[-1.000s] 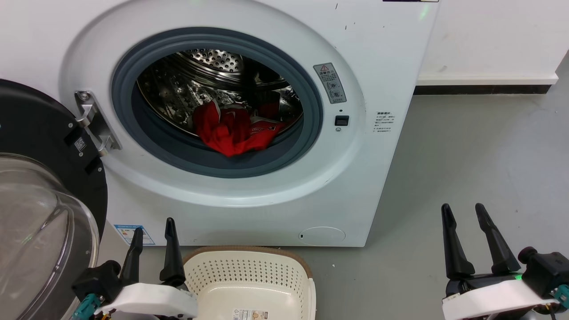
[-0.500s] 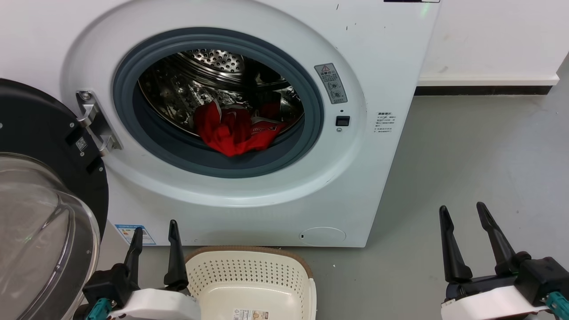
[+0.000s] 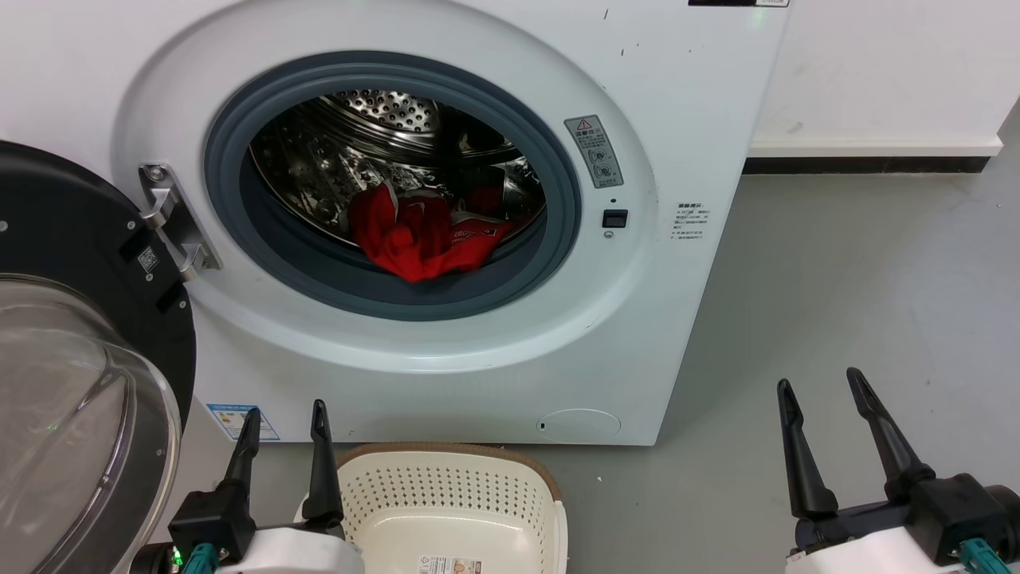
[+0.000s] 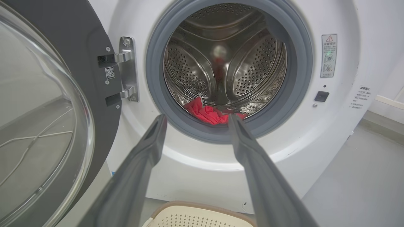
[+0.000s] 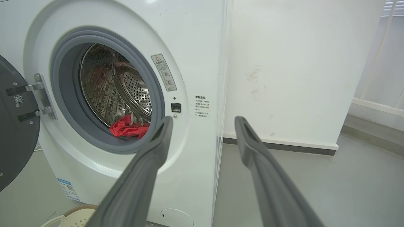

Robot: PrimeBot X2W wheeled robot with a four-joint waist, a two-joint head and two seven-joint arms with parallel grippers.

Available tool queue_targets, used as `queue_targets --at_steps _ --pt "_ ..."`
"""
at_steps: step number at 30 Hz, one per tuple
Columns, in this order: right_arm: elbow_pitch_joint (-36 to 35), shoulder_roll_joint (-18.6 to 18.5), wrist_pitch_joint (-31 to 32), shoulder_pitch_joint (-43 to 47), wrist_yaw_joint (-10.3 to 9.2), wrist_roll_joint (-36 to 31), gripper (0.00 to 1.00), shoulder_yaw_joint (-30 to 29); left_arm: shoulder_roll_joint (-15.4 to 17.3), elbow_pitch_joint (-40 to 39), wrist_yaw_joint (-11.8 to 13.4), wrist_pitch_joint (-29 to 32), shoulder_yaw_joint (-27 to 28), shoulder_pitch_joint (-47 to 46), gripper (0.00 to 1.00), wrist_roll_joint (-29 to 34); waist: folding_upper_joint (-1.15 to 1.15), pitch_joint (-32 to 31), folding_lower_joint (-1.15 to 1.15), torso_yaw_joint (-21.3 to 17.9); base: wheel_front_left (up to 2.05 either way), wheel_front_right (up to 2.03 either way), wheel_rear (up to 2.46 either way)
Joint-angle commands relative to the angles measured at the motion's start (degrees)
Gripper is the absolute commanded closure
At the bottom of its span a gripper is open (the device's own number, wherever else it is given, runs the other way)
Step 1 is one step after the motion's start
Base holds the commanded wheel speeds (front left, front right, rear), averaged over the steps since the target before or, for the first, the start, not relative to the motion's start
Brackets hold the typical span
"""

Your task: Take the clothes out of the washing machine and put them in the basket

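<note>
The white washing machine [image 3: 701, 96] stands with its door [image 3: 72, 239] swung open to the left. Red clothes [image 3: 418, 235] lie bunched at the front of the steel drum [image 3: 382, 119], spilling onto the grey rim; the clothes [image 4: 206, 113] show low in the porthole in the left wrist view, and the clothes [image 5: 127, 129] also show in the right wrist view. The cream basket [image 3: 446, 486] sits on the floor below the porthole. My left gripper [image 3: 285, 418] is open beside the basket's left edge. My right gripper [image 3: 821, 383] is open over the floor, right of the machine.
The open glass door [image 4: 47, 126] bulges out at the left, close to my left arm. A white wall [image 5: 284, 63] with a dark skirting runs behind the machine on the right. Grey floor [image 3: 861, 279] stretches to the right of the washer.
Both grippers have slid a little lower in the head view, the left one also shifting slightly right. The clothes, basket and door have not moved.
</note>
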Motion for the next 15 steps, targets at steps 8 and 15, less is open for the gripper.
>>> queue_targets --at_steps 8,15 --pt "-0.6 0.0 -1.1 1.3 -0.04 -2.2 0.0 -0.3 0.1 0.1 0.0 -1.2 -0.1 0.9 0.0 3.4 0.0 0.0 0.0 0.0 0.0 0.0 0.0" --pt "-0.2 0.0 -1.6 1.5 -0.04 -2.4 0.0 -0.5 0.2 0.4 0.1 -1.8 -0.2 1.3 0.0 5.1 0.0 0.0 0.0 0.0 0.0 0.0 0.0"
